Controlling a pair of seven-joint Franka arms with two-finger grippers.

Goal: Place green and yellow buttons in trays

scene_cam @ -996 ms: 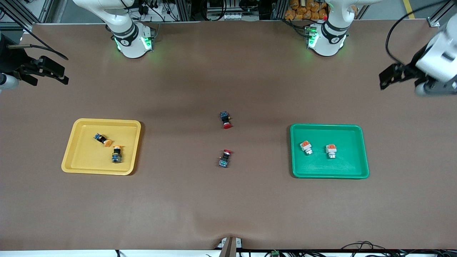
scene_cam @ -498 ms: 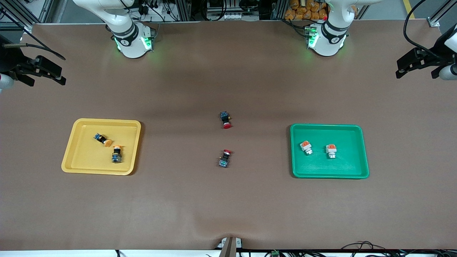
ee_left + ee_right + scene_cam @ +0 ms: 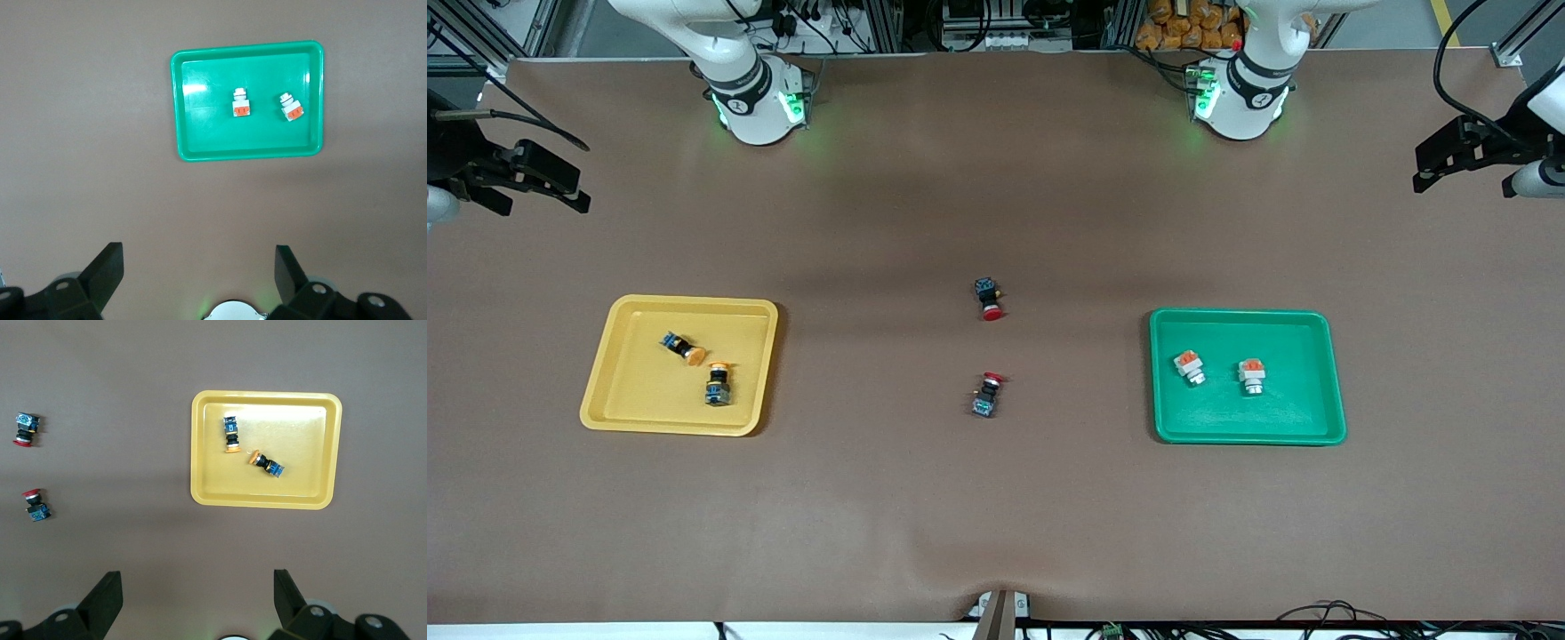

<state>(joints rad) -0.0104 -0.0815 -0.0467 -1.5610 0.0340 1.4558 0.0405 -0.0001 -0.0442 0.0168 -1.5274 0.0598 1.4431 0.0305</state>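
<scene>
Trays sit at either end of the brown table [image 3: 996, 516] with loose parts between them. Starting at the right arm's end, the right gripper [image 3: 538, 182] hangs high over bare tabletop near the table's edge, its fingers [image 3: 107, 597] spread wide with nothing between them. Nearer the front camera lies the yellow tray [image 3: 618, 413], and inside it are the two yellow buttons [image 3: 684, 348] [image 3: 718, 383], lying close together but apparently not touching. At the middle of the table two red-capped buttons lie on the bare surface, one [image 3: 988, 298] farther from the front camera and one [image 3: 987, 395] nearer, well apart from both trays. Toward the left arm's end rests the green tray [image 3: 1165, 418], holding the two white buttons [image 3: 1189, 366] [image 3: 1252, 375] side by side with a gap between them; their white caps are visible from above, with the orange ends and pale bodies showing. The left gripper [image 3: 1463, 164] hangs high over the table's corner region, fingers [image 3: 107, 270] wide apart and empty. Nothing lies between either gripper and its tray.
</scene>
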